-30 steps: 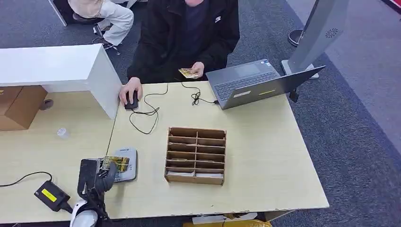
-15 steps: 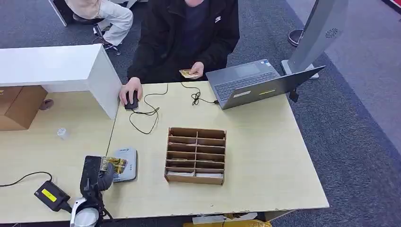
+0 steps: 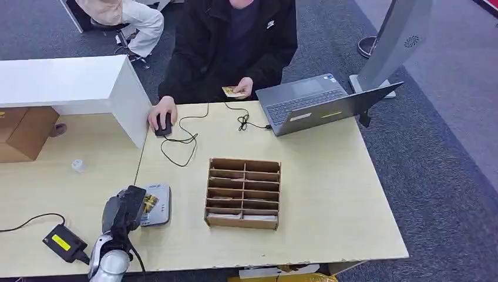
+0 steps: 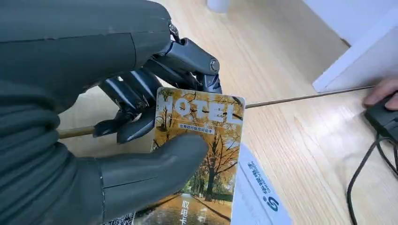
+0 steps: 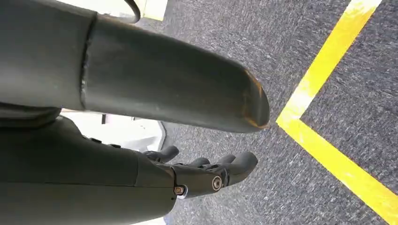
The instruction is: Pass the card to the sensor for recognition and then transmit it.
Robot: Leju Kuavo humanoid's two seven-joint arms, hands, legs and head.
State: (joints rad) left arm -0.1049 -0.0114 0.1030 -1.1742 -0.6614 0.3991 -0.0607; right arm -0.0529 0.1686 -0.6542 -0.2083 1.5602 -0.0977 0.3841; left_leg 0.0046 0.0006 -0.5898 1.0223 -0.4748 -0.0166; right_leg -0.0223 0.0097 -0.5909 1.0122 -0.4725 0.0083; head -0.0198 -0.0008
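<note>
Hotel key card (image 4: 202,154), printed with autumn trees and the word HOTEL, is pinched in the left robot hand (image 4: 117,140), the thick thumb pressed on its face and the darker fingers (image 4: 136,101) behind it. In the head view the left robot hand (image 3: 124,211) sits near the worktop's front left part, holding the card (image 3: 150,202) over the grey card reader (image 3: 157,205), which lies flat just beside it; whether card and reader touch cannot be told. The right robot hand (image 5: 206,176) hangs over grey carpet with a yellow floor line (image 5: 328,117), its fingers loosely apart and holding nothing.

Right of the reader, near the front edge of the worktop (image 3: 329,194), stands a wooden slotted card rack (image 3: 243,192), with pale cards in its front row. At the front left corner lies a black power adapter (image 3: 60,242) with a yellow label and a cable running left. A small clear cap (image 3: 77,165) rests by the left edge. A white box shelf (image 3: 70,85) fills the rear left corner. At the rear edge a person (image 3: 232,41) in a black jacket rests one hand on a black mouse (image 3: 164,124), its cable (image 3: 182,141) looping toward the rack, and holds another card (image 3: 234,91) in the other hand. An open grey laptop (image 3: 320,104) occupies the rear right corner.
</note>
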